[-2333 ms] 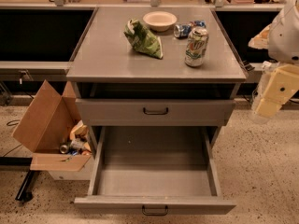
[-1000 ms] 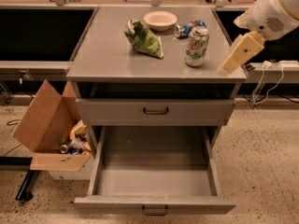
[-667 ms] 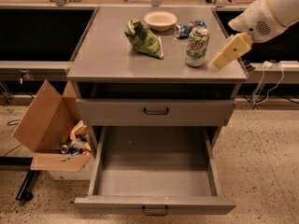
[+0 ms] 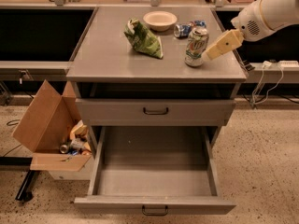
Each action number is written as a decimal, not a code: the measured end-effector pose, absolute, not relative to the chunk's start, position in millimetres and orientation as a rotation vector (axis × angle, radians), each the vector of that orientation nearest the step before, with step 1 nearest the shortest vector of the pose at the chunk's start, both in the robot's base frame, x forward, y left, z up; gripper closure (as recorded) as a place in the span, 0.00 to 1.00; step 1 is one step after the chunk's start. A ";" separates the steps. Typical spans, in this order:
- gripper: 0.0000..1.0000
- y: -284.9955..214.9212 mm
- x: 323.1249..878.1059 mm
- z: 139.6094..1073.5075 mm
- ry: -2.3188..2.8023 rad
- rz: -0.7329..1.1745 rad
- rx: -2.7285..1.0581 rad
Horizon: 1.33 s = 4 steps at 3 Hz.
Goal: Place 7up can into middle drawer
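Observation:
The 7up can, whitish-silver with green lettering, stands upright on the grey cabinet top near its right edge. My gripper comes in from the right on a white arm, its cream finger reaching down-left to just beside the can's right side. The middle drawer is pulled wide open below, its grey floor bare, with a small black loop handle on its front. The upper drawer front is closed.
On the cabinet top lie a green crumpled bag, a white bowl and a blue-and-silver can on its side behind the 7up can. An open cardboard box with rubbish stands on the floor at the left.
My gripper has swung in from the cabinet's right side and moved left across the top, ending right beside the 7up can. The can and the drawer have not moved.

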<state>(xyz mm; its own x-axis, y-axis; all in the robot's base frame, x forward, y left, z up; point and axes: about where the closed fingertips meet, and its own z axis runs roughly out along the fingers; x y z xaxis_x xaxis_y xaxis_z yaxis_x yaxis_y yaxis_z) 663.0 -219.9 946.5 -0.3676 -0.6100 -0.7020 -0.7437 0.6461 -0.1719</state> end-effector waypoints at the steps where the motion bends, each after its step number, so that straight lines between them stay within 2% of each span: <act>1: 0.00 -219.9 663.2 946.4 2.097 0.222 -1.049; 4: 0.00 -237.0 735.6 923.3 2.046 0.278 -0.887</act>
<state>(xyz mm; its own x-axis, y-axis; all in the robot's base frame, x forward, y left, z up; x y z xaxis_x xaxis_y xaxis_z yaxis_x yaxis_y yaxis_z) 735.6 -237.0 923.3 -0.3723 -0.4878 -0.7896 -0.6810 0.7216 -0.1247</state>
